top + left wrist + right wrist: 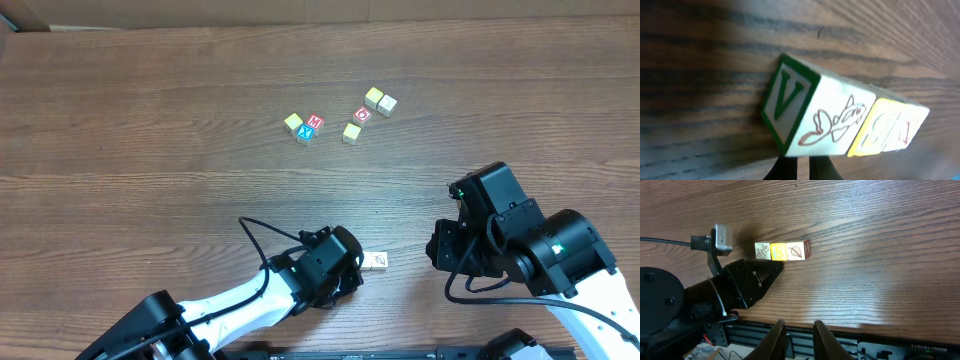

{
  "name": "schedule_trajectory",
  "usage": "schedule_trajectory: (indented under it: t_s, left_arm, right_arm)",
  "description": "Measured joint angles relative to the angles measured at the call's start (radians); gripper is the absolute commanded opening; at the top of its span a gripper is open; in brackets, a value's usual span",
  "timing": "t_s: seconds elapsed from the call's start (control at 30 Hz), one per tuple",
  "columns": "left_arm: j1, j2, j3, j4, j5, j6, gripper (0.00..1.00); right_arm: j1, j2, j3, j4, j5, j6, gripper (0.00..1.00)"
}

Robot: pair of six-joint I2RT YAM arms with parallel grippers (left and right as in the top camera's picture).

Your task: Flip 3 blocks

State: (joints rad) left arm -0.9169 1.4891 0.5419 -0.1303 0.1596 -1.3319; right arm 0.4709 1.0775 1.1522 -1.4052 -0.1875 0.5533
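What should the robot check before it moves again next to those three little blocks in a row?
1. Three blocks lined up: ok. The V block, yellow block and leaf block sit side by side on the table.
2. Left tool shut and empty: ok.
3. Left tool touching the V block: cannot tell; its tip is right at that end of the row.
4. Right tool out of the way: ok; open, empty, apart from the row.
5. Other letter blocks clear of the row: ok; they lie far across the table.
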Motion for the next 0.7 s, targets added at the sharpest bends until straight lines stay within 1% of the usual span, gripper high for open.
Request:
schedule_trajectory:
  t_s: [0.2, 0.27, 0.4, 0.57, 0.63, 0.7]
  left_arm:
    - [0.0, -0.002, 0.0, -0.007, 0.024, 0.008, 0.04]
    - [0.0, -0.021, -0.001, -0.042, 0.027, 0.019, 0.04]
    - [0.0, -0.15, -0.006, -0.182, -0.015, 0.034, 0.04]
    - [0.003, -0.355, -0.008, -0.394, -0.138, 0.092, 0.04]
    - [0.022, -0.389, -0.008, -0.431, -0.167, 0.137, 0.04]
    - [0.049, -0.391, -0.008, -0.432, -0.183, 0.185, 0.04]
  right_arm:
    - [0.0, 0.0, 0.0, -0.001, 0.0, 0.0, 0.2]
    - [0.0, 0.0, 0.0, -0.001, 0.0, 0.0, 0.2]
    - [0.0, 0.0, 0.0, -0.001, 0.0, 0.0, 0.2]
    - [0.0, 0.0, 0.0, 0.0, -0.001, 0.0, 0.2]
    - [0.0, 0.0, 0.0, -0.001, 0.0, -0.003, 0.2]
    - [0.0, 0.0, 0.0, -0.001, 0.0, -0.004, 0.2]
